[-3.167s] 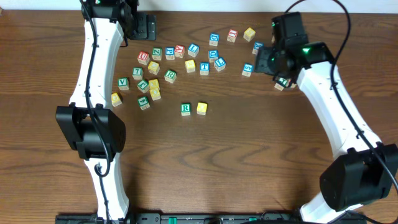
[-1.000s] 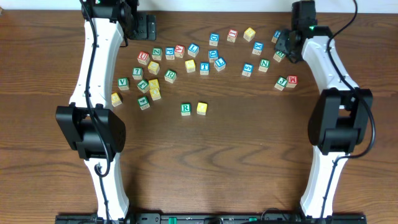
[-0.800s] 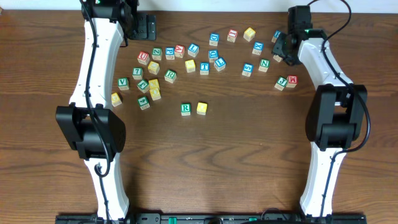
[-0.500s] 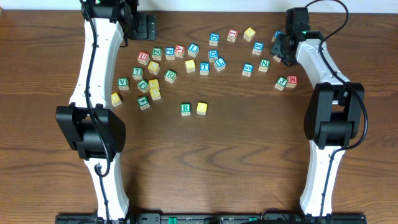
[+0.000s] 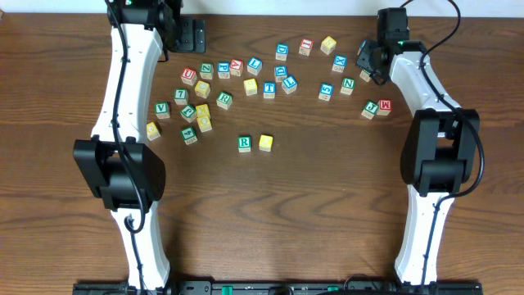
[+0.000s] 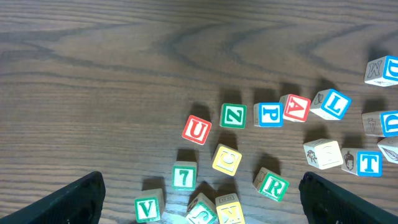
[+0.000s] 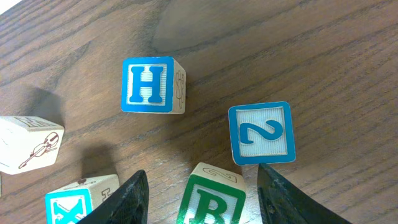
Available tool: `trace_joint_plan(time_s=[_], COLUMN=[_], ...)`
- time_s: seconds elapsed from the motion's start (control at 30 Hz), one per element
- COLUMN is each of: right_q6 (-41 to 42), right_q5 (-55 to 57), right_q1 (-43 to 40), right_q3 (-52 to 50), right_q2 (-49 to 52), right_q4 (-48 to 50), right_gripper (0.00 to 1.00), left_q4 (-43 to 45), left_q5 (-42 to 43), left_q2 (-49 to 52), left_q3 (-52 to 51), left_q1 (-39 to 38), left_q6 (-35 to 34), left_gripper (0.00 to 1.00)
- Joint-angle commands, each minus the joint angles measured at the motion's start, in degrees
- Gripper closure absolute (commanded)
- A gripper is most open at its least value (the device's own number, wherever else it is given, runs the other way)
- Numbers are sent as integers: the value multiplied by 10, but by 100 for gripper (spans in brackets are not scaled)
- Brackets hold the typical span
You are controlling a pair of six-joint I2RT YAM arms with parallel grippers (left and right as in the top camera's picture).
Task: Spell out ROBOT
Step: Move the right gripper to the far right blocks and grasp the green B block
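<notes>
A green R block [image 5: 244,143] and a yellow block [image 5: 265,142] sit side by side in the middle of the table. My right gripper [image 5: 371,65] is open at the back right. In the right wrist view its fingers [image 7: 200,173] straddle a green B block [image 7: 211,202] without touching it. My left gripper [image 5: 191,34] is open and empty at the back left. It hangs high above a cluster of blocks [image 6: 202,186] that includes another green R [image 6: 272,184] and a blue T [image 6: 368,163].
Near the B block are a blue H [image 7: 149,84], a blue 2 [image 7: 261,132] and a blue X [image 7: 78,202]. A green J [image 5: 370,107] and a red M [image 5: 384,106] lie in front of the right gripper. Many lettered blocks lie scattered across the back of the table.
The right arm swung from over the J and M blocks to the back right, then shifted slightly left over the green B block. The left arm has not moved.
</notes>
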Motion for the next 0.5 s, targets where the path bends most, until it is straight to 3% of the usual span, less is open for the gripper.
trace_joint_plan(time_s=[0.0, 0.47], right_q6=[7, 15], right_q5=[0, 4], right_q1=[6, 6], right_q3=[8, -23], right_q2=[6, 6], right_q4=[2, 16], right_gripper=[51, 54], left_q4=[-3, -3], left_q5=[-7, -7], left_q2=[-12, -12], left_q3=[12, 12], left_q1=[0, 0], left_q6=[-3, -3], left_gripper=[2, 2])
